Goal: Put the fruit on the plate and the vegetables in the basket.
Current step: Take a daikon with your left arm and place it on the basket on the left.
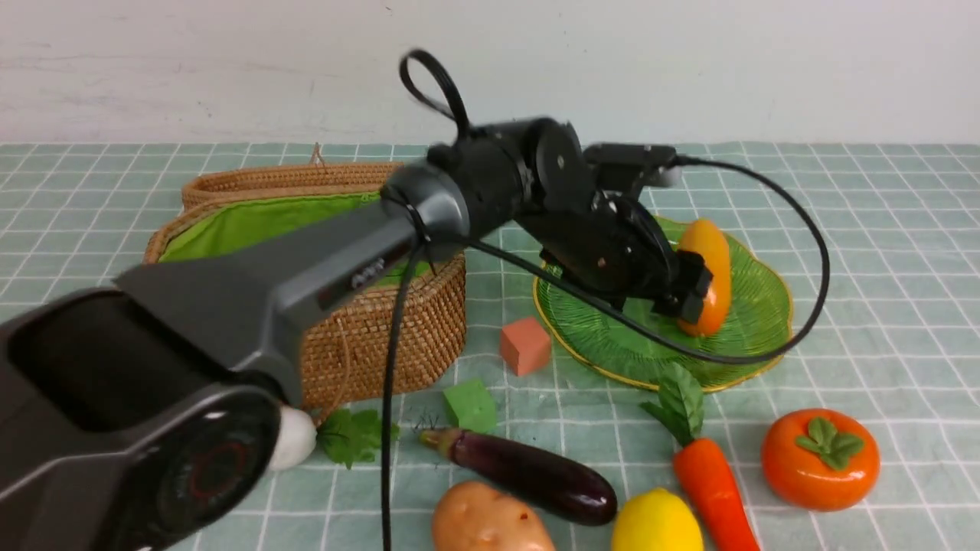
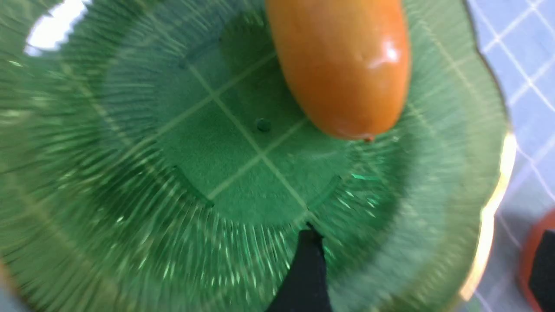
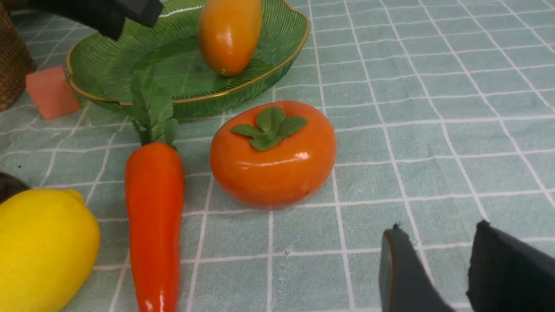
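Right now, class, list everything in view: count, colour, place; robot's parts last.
mango: one, orange-yellow, on plate
plate: one, green, right of basket
basket: one, brown, green-lined, far left
persimmon: one, orange, near right
carrot: one, orange, left of persimmon
lemon: one, yellow, left of carrot
eggplant: one, purple, near middle
potato: one, brown, beside eggplant
radish: one, white, partly behind left arm
pink cube: one, between basket and plate
green cube: one, beyond eggplant
tablecloth: one, pale green checked, underneath
left hand: one, black, open over plate
right hand: one, black, open, near persimmon
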`<action>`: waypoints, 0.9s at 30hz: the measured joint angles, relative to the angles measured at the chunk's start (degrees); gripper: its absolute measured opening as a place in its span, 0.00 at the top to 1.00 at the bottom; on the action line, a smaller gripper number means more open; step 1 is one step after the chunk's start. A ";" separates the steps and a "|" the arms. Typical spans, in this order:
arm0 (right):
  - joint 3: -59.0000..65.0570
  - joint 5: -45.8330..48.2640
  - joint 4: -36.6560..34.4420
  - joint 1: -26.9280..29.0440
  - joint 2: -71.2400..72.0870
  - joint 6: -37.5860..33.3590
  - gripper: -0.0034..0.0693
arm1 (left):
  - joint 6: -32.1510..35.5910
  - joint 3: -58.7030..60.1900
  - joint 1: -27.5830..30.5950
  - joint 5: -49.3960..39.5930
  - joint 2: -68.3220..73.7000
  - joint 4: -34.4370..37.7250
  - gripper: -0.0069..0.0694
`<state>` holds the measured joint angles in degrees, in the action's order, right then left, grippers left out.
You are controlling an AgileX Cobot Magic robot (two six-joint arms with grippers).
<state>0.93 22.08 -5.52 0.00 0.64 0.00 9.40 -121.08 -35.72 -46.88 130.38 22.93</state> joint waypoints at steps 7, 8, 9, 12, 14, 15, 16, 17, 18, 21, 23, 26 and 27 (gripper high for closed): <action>0.00 0.00 0.00 0.00 0.00 0.00 0.62 | 10.62 -0.04 3.79 -19.06 -13.03 -5.58 0.26; 0.00 0.00 0.00 0.00 0.00 0.00 0.62 | 12.70 0.36 5.06 -22.12 -16.44 -6.47 0.28; 0.00 0.00 0.00 0.00 0.00 0.00 0.62 | 13.28 1.11 5.97 -22.67 -18.70 -7.11 0.30; 0.00 0.00 0.00 0.00 0.00 0.00 0.62 | 15.30 5.13 8.68 -23.54 -25.47 -7.98 0.34; 0.00 0.00 0.00 0.00 0.00 0.00 0.62 | 20.36 13.04 11.63 -23.87 -34.08 -9.73 0.39; 0.00 0.00 0.00 0.00 0.00 0.00 0.62 | 21.43 14.51 11.78 -23.87 -35.35 -9.87 0.39; 0.00 0.00 0.00 0.00 0.00 0.00 0.62 | 23.77 17.62 12.38 -23.87 -37.90 -10.74 0.40; 0.00 0.00 0.00 0.00 0.00 0.00 0.62 | 28.11 23.56 12.83 -23.87 -42.02 -12.15 0.42; 0.00 0.00 0.00 0.00 0.00 0.00 0.62 | 31.62 29.05 12.92 -23.87 -45.16 -13.45 0.43; 0.00 0.00 0.00 0.00 0.00 0.00 0.62 | 36.30 39.53 12.99 -22.37 -49.62 -16.61 0.45; 0.00 0.00 0.00 0.00 0.00 0.00 0.62 | 39.21 51.20 13.07 -15.80 -52.39 -20.93 0.46; 0.00 0.00 0.00 0.00 0.00 0.00 0.62 | 39.09 61.37 13.05 -6.09 -52.79 -25.90 0.46; 0.00 0.00 0.00 0.00 0.00 0.00 0.62 | 38.39 65.57 13.05 -0.22 -52.57 -28.41 0.46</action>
<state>0.93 22.08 -5.52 0.00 0.64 0.00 47.79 -55.50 -22.67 -47.10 77.81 -5.48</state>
